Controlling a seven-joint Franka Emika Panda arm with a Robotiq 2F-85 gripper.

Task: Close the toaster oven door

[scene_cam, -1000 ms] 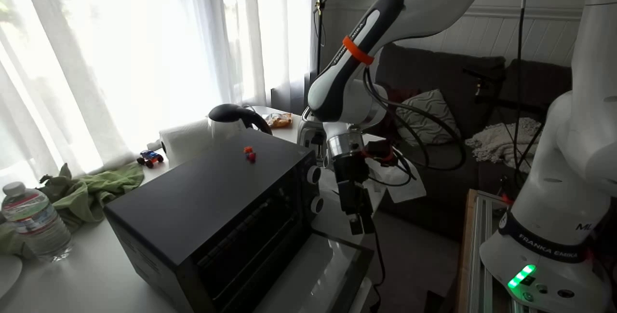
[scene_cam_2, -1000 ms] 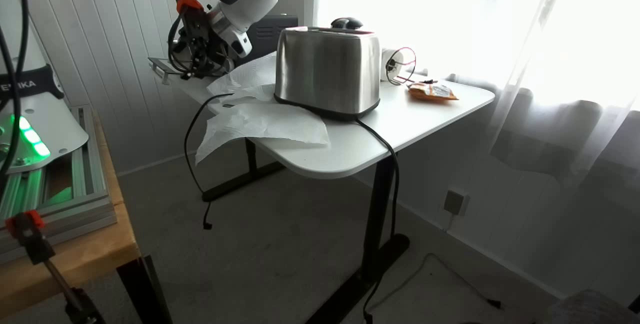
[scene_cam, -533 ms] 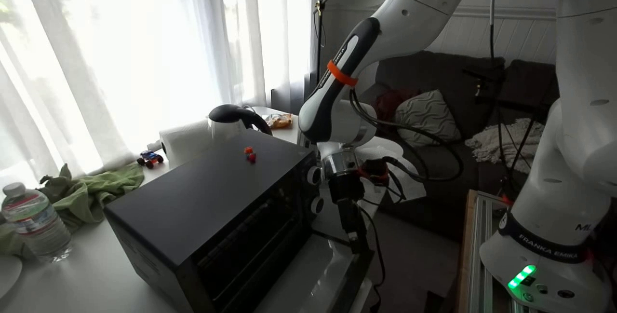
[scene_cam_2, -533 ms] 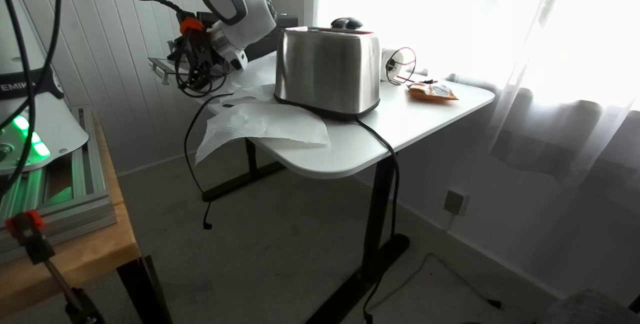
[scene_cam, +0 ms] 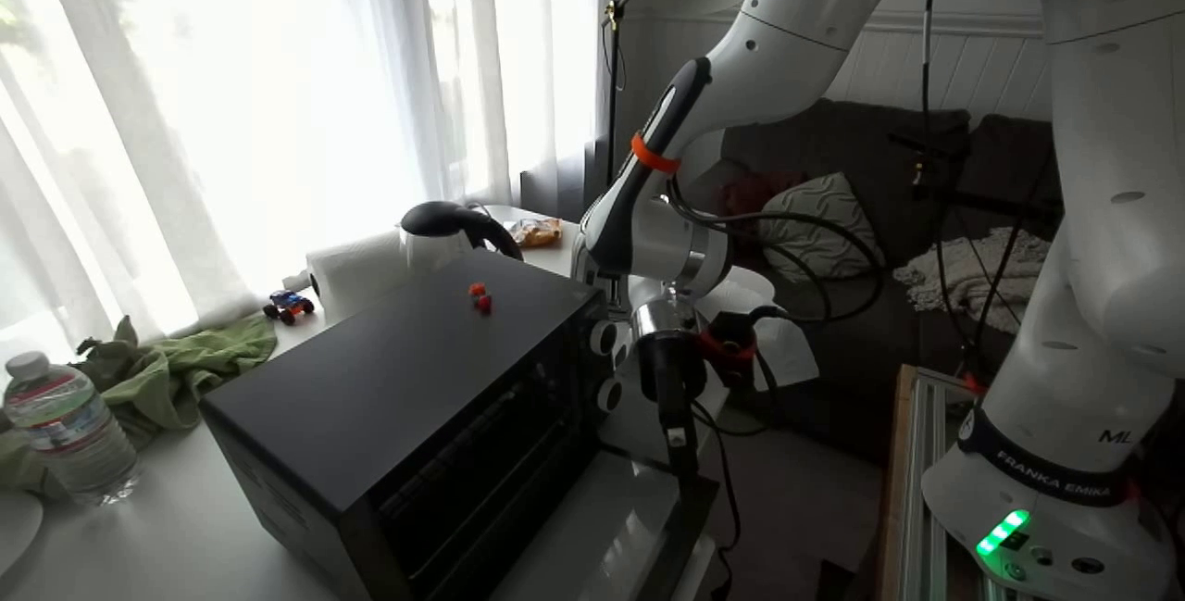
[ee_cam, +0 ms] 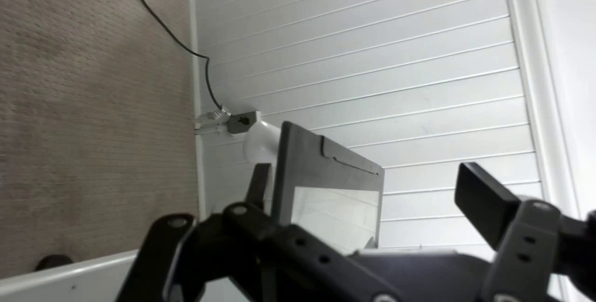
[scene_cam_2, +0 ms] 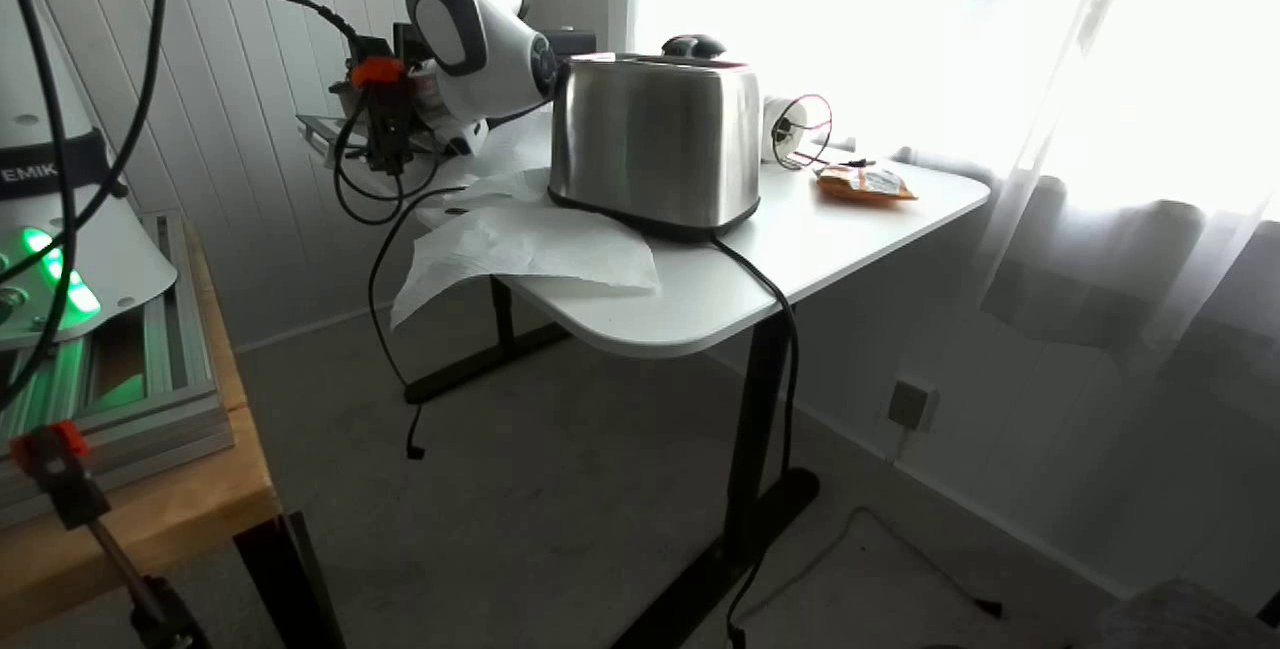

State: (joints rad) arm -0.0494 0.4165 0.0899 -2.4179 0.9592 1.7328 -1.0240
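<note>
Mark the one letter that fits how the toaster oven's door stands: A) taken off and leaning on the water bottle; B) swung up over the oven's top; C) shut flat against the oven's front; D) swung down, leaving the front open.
D: in an exterior view the door lies lowered in front of the toaster oven, leaving the dark interior exposed.

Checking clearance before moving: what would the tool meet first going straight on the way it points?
Likely the open door, which shows between the parted jaws of the tool in the wrist view; depth is unclear.
</note>
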